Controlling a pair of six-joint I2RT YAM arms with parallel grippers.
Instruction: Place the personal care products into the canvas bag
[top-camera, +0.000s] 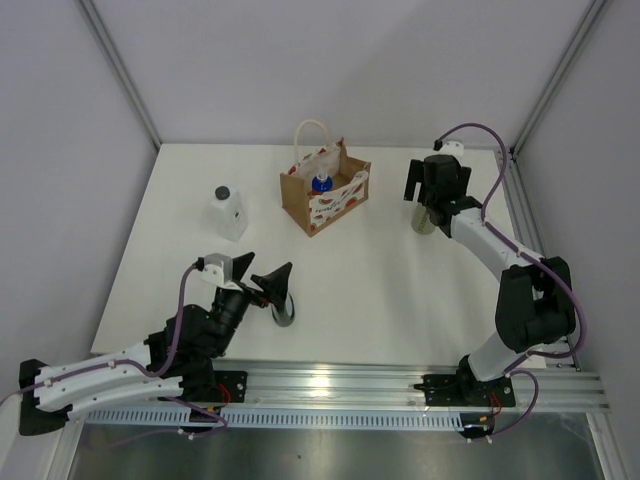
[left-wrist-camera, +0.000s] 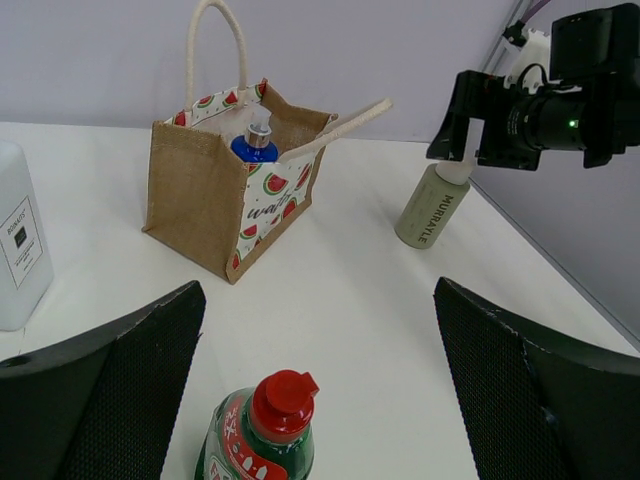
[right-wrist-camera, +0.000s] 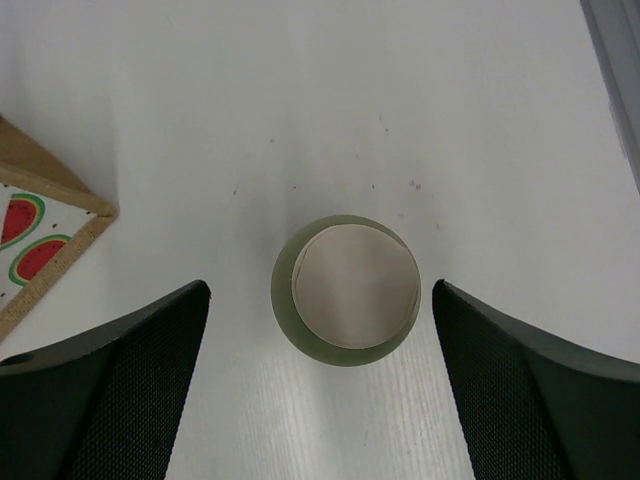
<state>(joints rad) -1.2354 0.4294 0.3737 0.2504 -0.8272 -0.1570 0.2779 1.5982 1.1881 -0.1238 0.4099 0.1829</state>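
red cap (left-wrist-camera: 283, 392), left wrist only

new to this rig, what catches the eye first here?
The watermelon-print canvas bag at the far middle of the table, a blue-capped bottle already inside. Both grippers are open at bottles: the left gripper over the red-capped green bottle near the front, the right gripper straight above the olive bottle at far right. A translucent white bottle stands alone at left.

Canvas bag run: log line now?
canvas bag: holds blue-capped bottle | table: white bottle | left gripper: open at green bottle | right gripper: open over olive bottle
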